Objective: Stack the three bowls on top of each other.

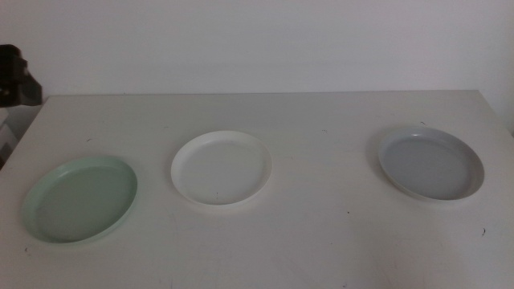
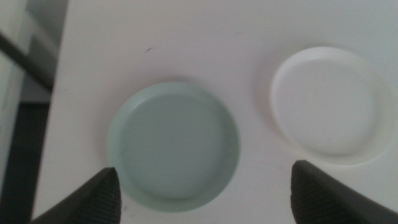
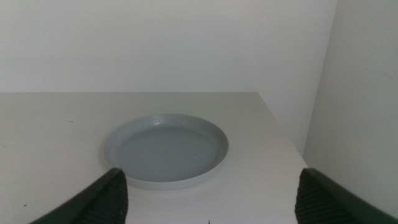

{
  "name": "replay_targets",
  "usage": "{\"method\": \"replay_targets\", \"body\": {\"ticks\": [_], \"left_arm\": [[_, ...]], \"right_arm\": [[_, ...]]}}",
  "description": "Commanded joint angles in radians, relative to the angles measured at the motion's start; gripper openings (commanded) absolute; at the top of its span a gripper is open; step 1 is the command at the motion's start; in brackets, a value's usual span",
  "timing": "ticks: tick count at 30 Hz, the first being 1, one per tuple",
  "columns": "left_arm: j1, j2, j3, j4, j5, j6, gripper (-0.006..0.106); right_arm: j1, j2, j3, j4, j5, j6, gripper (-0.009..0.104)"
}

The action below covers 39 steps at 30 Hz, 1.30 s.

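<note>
White tabletop [image 1: 321, 241] against a pale wall. Nothing stacked yet: shallow mint-green plastic bowl [image 1: 80, 199] at near left, white one [image 1: 221, 168] in the middle, grey-blue one [image 1: 431, 163] at right (all well apart). Left gripper [image 2: 202, 186] and right gripper [image 3: 211, 190] spread wide, holding nothing.

My right arm out of middle view, left gripper partly in it. Left gripper [image 2: 202, 193] jaws spread wide; right gripper [image 3: 211, 199] jaws likewise, nothing held.

Three bowls lie apart in a row on the table [image 1: 281, 249]. Left bowl [image 1: 80, 199] sits nearest; middle bowl [image 1: 221, 168] and right bowl [image 1: 431, 164] slightly farther.
</note>
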Motion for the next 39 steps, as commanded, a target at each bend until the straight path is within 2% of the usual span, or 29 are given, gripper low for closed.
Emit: {"method": "replay_targets", "body": {"ticks": [1,7,13,17,23,30,39], "left_arm": [[0.032,0.016,-0.063,-0.017,0.001,0.020,0.102],[0.135,0.089,-0.103,-0.073,0.046,0.148,0.102],[0.291,0.171,-0.106,-0.224,0.082,0.330,0.102],[0.383,0.249,-0.106,-0.283,0.080,0.473,0.102],[0.446,0.359,-0.106,-0.288,0.063,0.550,0.102],[0.448,0.502,-0.106,-0.263,0.010,0.570,0.102],[0.448,0.664,-0.106,-0.340,-0.102,0.673,0.102]], "right_arm": [[0.000,-0.027,-0.006,-0.015,-0.077,-0.005,0.094],[0.000,-0.027,-0.006,-0.015,-0.077,-0.006,0.094],[0.000,-0.027,-0.006,-0.015,-0.077,-0.006,0.094],[0.000,-0.027,-0.006,-0.015,-0.077,-0.006,0.094],[0.000,-0.027,-0.006,-0.015,-0.077,-0.006,0.094],[0.000,-0.027,-0.006,-0.015,-0.077,-0.006,0.094],[0.000,-0.027,-0.006,-0.015,-0.077,-0.006,0.094]]}}
